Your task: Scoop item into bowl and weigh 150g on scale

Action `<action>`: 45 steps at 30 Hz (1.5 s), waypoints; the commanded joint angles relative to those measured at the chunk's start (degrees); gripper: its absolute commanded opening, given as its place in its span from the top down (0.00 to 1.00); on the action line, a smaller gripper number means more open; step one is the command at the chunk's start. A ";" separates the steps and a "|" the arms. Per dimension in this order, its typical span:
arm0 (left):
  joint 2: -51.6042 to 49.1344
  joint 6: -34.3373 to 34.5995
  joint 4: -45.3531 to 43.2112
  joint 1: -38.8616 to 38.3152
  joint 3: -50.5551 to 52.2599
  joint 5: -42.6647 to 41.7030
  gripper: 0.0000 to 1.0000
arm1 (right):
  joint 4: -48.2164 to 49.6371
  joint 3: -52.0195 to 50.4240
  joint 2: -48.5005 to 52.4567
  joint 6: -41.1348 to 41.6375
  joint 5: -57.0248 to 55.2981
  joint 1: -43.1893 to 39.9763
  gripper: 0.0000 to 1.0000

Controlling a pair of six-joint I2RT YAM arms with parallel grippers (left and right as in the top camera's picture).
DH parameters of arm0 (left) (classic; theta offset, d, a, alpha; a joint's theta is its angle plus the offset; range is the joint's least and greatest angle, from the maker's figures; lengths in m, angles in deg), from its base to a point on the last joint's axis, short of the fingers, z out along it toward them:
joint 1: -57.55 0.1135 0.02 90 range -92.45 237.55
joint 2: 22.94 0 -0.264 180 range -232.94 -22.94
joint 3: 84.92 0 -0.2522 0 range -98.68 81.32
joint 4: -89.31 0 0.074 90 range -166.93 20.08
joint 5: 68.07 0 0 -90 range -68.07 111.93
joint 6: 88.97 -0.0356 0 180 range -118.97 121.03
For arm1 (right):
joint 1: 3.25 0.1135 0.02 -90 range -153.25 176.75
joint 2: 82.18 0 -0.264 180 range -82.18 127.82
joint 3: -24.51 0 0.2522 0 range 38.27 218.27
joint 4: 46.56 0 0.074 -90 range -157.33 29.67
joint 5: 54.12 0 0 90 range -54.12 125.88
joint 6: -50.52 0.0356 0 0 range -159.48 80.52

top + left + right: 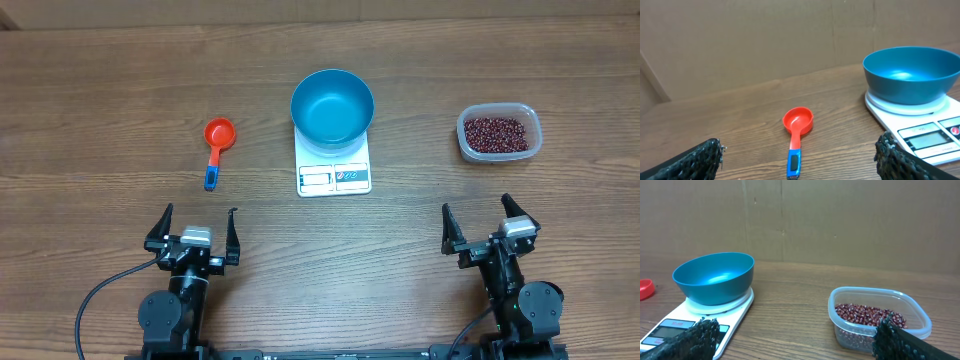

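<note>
Overhead, nothing is scooped yet: my left hand (198, 215) and right hand (478, 208) stand open and empty. The deep blue round bowl (332, 105) sits empty on the flat white scale (334, 176). The dark red-brown beans (497, 132) fill the clear plastic tub (466, 140). Left wrist: the red plastic scoop with blue handle (796, 140) lies ahead with bare tabletop (730, 115) around it, so I judge gripping it comes next. Right wrist: tub and scale stand well apart.

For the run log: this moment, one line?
bowl empty on scale; beans in tub; scoop untouched; left gripper open; right gripper open

bowl (332, 105): showing plain blue
scale (334, 175): showing white
beans (496, 132): showing dark red-brown
scoop (218, 135): showing red, blue handle
table (100, 100): showing brown grain
</note>
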 commanded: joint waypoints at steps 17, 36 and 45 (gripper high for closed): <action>0.50 5.35 4.33 0.24 -5.95 -0.55 0.01 | 0.35 -0.61 -0.57 0.28 -0.57 0.26 0.00; -18.27 5.55 6.03 0.24 -17.92 -2.40 0.00 | 0.35 -0.61 -0.57 0.28 -0.57 0.26 0.00; -37.90 6.64 12.76 0.28 -33.73 -6.75 0.01 | 0.35 -0.61 -0.57 0.28 -0.57 0.26 0.00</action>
